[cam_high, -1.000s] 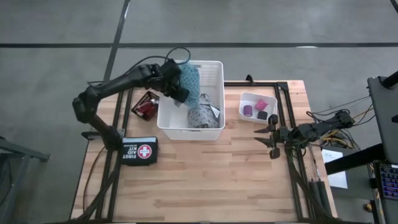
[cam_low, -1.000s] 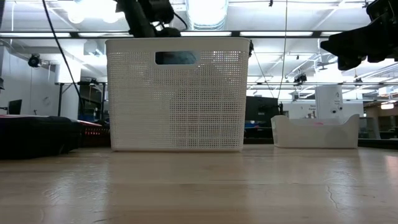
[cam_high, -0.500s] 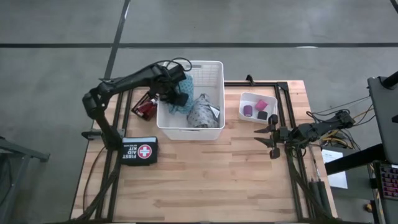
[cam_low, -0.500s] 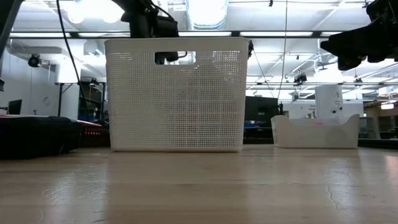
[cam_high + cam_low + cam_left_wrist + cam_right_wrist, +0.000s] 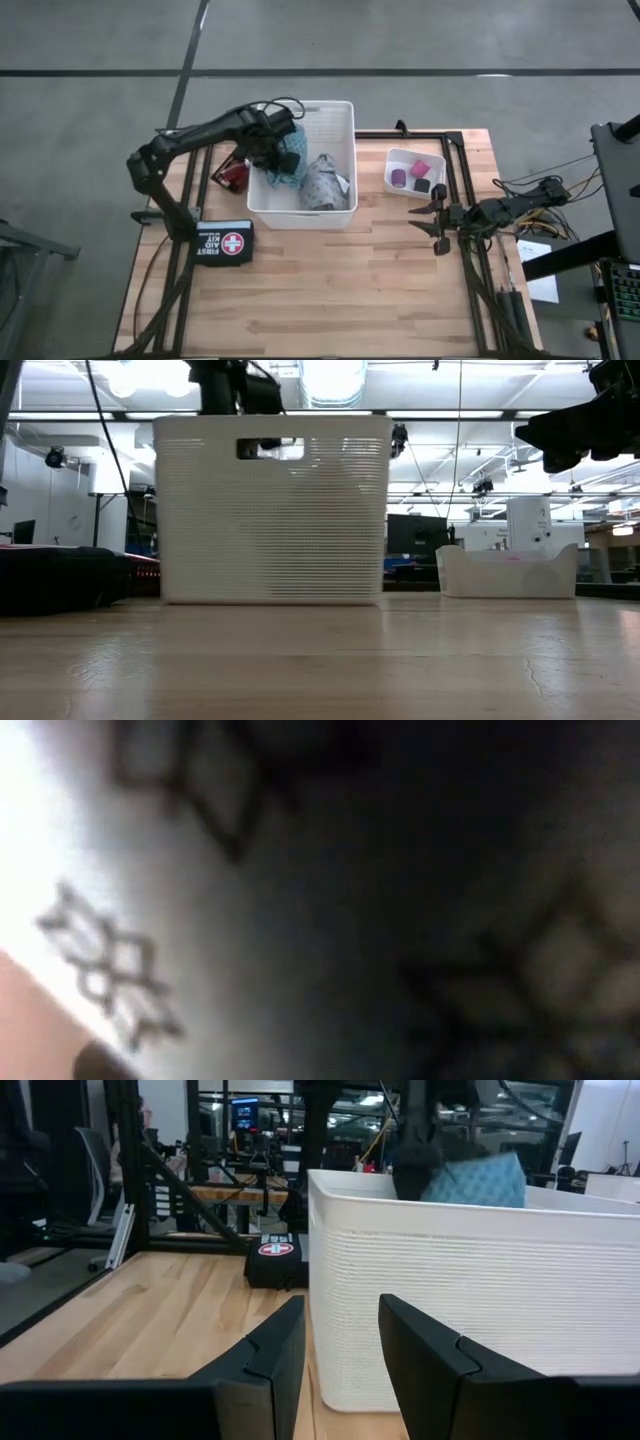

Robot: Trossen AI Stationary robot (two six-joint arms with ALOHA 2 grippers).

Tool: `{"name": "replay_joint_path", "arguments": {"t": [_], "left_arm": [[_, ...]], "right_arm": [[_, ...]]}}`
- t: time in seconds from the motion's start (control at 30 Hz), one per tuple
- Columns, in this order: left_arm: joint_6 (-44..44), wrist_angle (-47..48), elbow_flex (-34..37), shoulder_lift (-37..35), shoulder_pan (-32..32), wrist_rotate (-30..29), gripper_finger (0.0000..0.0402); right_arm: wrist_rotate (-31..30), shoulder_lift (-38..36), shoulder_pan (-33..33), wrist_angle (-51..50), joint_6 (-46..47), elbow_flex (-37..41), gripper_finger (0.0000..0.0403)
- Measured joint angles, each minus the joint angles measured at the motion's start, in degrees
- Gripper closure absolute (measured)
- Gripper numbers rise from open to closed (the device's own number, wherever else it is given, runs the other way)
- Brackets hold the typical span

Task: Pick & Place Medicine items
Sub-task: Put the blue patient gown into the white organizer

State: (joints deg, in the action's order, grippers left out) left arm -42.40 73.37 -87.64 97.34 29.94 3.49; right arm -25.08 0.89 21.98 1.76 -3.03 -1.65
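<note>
Upper left of centre, the left gripper point(image 5: 283, 160) hangs clamped on the teal cloth point(image 5: 285, 172) over the white basket point(image 5: 345, 120), seemingly to lower it in, while the right gripper point(image 5: 437, 217) waits slightly apart at right.

left wrist view blurred, patterned cloth point(image 5: 330, 900) close-up

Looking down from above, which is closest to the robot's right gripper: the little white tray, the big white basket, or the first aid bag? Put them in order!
From the right gripper, at the table's right edge:
1. Little white tray, just beside it, toward the table's back.
2. Big white basket, mid-table at the back.
3. First aid bag, far across on the left side.
</note>
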Motion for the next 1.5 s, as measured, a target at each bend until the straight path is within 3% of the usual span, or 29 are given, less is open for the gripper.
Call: {"name": "replay_joint_path", "arguments": {"t": [0.2, 0.43, 1.1, 1.5], "left_arm": [[0.22, -1.80, 0.00, -5.88, -2.17, -5.38, 0.0377], [-1.58, -1.16, -0.04, -8.55, -6.14, -6.92, 0.0377], [-2.85, 2.17, -0.33, 3.81, -3.91, -6.35, 0.0377], [-3.77, 1.62, -0.44, 4.57, -3.22, -6.33, 0.0377]], "right_arm": [[0.00, 0.00, 0.02, 0.00, 0.00, 0.00, 0.0280], [-0.02, 0.00, 0.00, 0.00, 0.00, 0.00, 0.0280], [-0.02, 0.00, 0.00, 0.04, 0.00, 0.00, 0.0280], [-0.02, 0.00, 0.02, 0.04, 0.00, 0.00, 0.0280]]}}
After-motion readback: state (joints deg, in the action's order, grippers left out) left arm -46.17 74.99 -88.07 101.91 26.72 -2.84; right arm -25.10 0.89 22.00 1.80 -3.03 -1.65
